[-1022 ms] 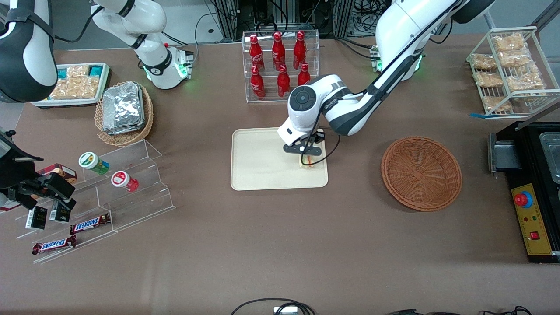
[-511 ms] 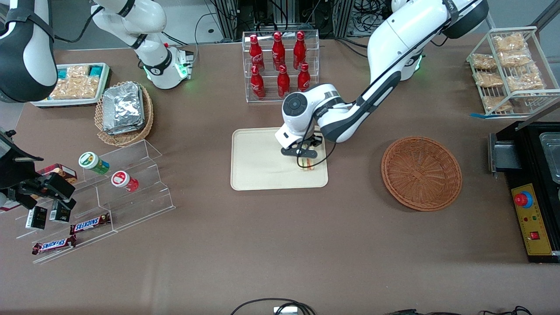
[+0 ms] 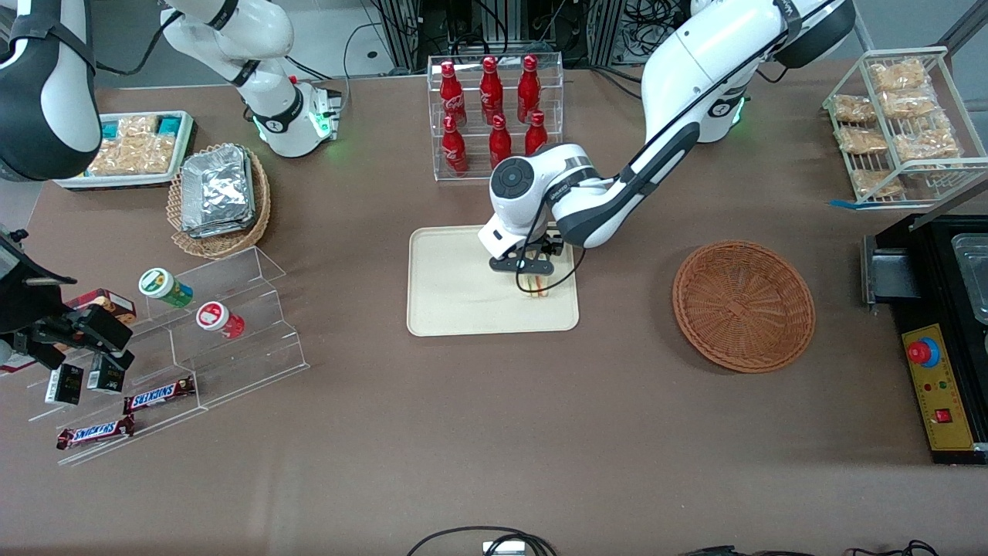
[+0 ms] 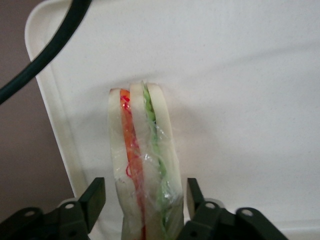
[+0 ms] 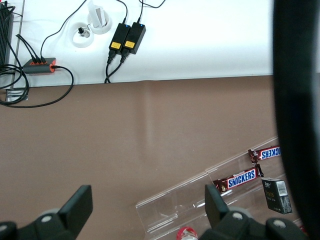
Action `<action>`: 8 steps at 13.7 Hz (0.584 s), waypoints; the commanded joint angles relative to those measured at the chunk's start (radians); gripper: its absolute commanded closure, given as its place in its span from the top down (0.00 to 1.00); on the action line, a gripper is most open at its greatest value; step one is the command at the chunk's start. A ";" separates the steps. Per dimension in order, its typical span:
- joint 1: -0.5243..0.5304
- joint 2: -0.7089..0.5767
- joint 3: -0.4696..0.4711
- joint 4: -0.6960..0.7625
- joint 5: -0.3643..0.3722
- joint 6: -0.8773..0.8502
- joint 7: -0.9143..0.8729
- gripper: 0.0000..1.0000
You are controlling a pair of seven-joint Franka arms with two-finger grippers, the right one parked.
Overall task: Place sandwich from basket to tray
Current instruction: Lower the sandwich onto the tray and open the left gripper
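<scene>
Wrapped sandwich upright on tray; basket empty; pincer astride.

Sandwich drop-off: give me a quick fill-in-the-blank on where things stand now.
1. The sandwich rests on the cream ____.
2. The tool has its fingers ____, one on each side of the sandwich with a gap showing.
3. The brown wicker basket holds ____.
4. The sandwich stands on edge with its orange and ____ filling stripes showing.

Missing words: tray; open; nothing; green
</scene>
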 commanded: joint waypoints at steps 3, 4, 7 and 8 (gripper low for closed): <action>0.034 -0.020 0.000 0.121 -0.015 -0.138 -0.024 1.00; 0.051 -0.023 0.000 0.149 -0.037 -0.154 -0.023 1.00; 0.105 -0.040 0.000 0.219 -0.051 -0.217 -0.062 1.00; 0.131 -0.049 0.000 0.235 -0.052 -0.244 -0.072 1.00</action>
